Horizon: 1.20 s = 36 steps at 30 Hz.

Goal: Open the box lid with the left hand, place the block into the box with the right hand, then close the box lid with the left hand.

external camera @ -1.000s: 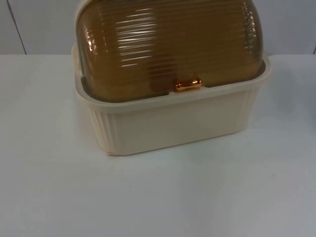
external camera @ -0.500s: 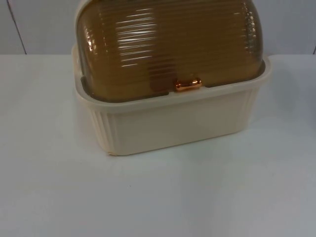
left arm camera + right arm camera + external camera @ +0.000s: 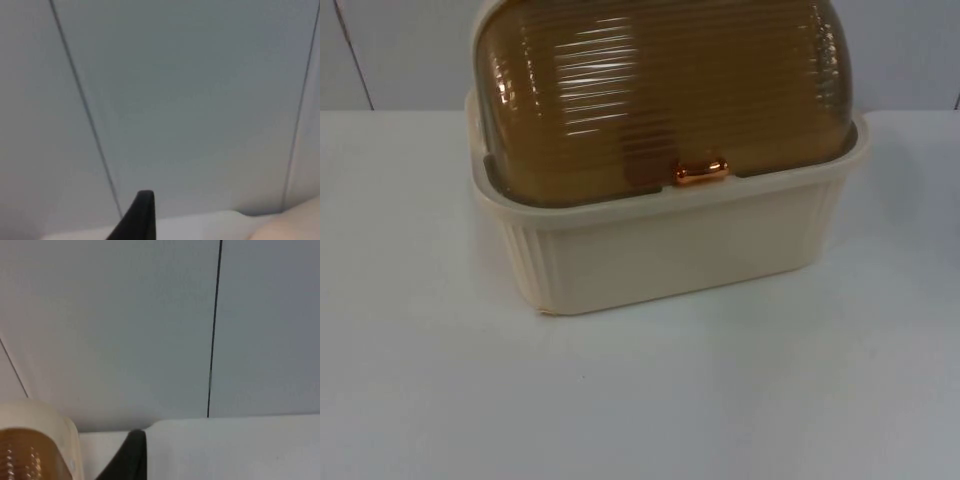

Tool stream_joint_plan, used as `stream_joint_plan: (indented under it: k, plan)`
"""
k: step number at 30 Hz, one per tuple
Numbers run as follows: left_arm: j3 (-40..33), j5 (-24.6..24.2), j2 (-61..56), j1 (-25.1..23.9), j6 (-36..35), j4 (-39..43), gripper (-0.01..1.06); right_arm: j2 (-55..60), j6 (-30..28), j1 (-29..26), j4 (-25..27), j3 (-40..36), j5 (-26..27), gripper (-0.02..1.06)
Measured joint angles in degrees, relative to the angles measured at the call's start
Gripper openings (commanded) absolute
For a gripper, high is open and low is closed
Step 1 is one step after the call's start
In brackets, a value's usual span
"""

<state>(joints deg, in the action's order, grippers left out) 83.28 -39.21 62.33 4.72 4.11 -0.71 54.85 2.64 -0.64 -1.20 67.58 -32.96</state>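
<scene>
One box (image 3: 660, 240) stood on the white worktop (image 3: 640, 400), close to the grey wall (image 3: 400, 50). Its body was cream and ribbed; its amber ribbed lid (image 3: 660, 90) was domed and fully down, seated inside the rim. A small copper-coloured handle (image 3: 701, 171) sat at the front edge of the lid, just right of centre. The block showed through the lid as a dark reddish shape, just left of the handle.

Step in hand, by judgement: none; the block was in the box and the lid closed again, so the job was done.

Left tool (image 3: 140, 220): one black fingertip was seen against the wall, with a pale edge, probably of the box, near it. How far its fingers were apart could not be told, and nothing was seen in its hold. The handle lay well apart from it.

Right tool (image 3: 131, 455): one black fingertip was seen above the worktop, with the lid (image 3: 25, 455) and cream rim of the box just beside it. Its opening could not be told either. This arm waited.
</scene>
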Motion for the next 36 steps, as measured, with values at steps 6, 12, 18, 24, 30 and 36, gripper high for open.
stream_joint_plan:
  k: [6, 12, 18, 24, 30, 36]
  plan:
    - [-10.0, 4.5, -14.7, 0.0, 0.0, 2.2, 1.04, -11.0, 0.4, 0.0, -0.5, -4.0, -0.8, 1.04]
    - [-24.7, 8.4, -29.7, 0.0, 0.3, 0.4, 1.04, -22.7, 0.4, 0.0, -0.9, -12.0, -1.6, 1.04]
    - [-33.0, 10.3, -40.6, 0.0, 3.8, -5.0, 1.04, -34.5, -1.0, 0.0, -3.5, -15.6, -3.2, 1.04]
    - [-31.9, 0.3, -42.3, 1.2, 10.8, -18.3, 1.04, -36.6, -0.8, 1.5, -1.8, -14.2, -14.9, 1.04]
    - [-31.9, -6.3, -43.5, 1.2, 9.1, -14.5, 1.04, -38.3, 2.7, 2.1, -2.4, -14.2, -23.2, 1.04]
    - [-31.9, -8.4, -49.1, 1.2, 5.9, -11.0, 1.04, -44.3, 4.1, 2.1, -3.9, -14.2, -25.1, 1.04]
